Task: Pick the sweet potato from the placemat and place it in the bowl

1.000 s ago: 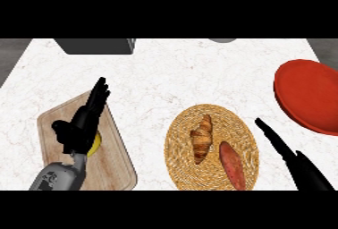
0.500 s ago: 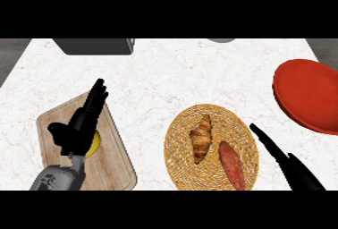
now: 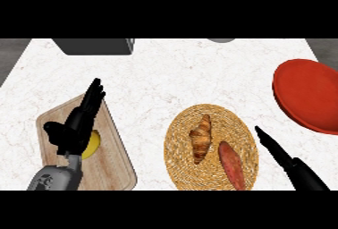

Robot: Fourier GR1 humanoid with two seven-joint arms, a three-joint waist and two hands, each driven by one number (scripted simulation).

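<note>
A sweet potato [image 3: 232,166] lies beside a croissant [image 3: 201,138] on a round woven placemat [image 3: 181,152] near the tabletop's [image 3: 171,76] front edge, with a red bowl [image 3: 309,96] at the right edge. The right robot hand [image 3: 274,146], fingers straight and pressed together, hovers just right of the placemat. The left robot hand [image 3: 79,123] rests spread open over a wooden cutting board [image 3: 116,156] and a yellow item [image 3: 92,144].

Sweet potato [image 3: 232,166] lies beside croissant [image 3: 200,137] on woven placemat [image 3: 178,147], right hand [image 3: 280,154] near.
</note>
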